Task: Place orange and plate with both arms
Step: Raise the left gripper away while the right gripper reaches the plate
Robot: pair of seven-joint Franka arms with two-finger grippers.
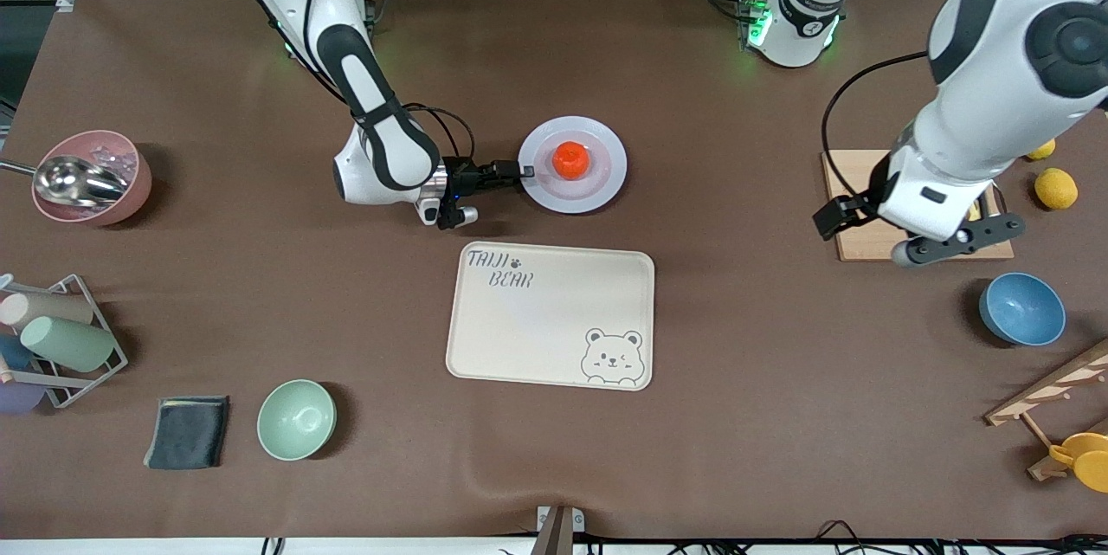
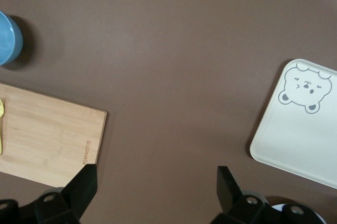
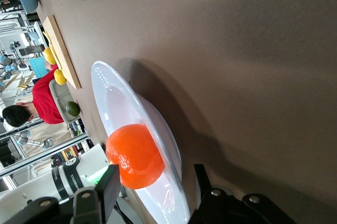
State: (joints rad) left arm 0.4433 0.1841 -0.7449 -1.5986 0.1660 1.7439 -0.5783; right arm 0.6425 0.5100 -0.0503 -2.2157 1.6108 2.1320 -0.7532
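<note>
Now, starting at the right arm's end of the desk, a pink bowl holds a shiny metal scoop. Nearer the front camera a wire rack holds cups, with a dark cloth and a green bowl nearer still.

The right arm reaches in low toward the middle of the desk. Its right end effector is at the rim of the plate, one finger above the rim and one below, and the gap is still fairly wide. The fingers do not squeeze the rim yet. The plate lies flat on the desk. The orange sits in the sunken middle of the plate.

Just nearer the front camera than the plate lies a beige tray with a bear drawn on it.

Toward the left arm's end, the left end effector hangs over the desk beside a wooden board. Its fingers stand wide apart and hold nothing. This arm is moving. Two lemons lie past the board, and a blue bowl sits nearer the front camera.
</note>
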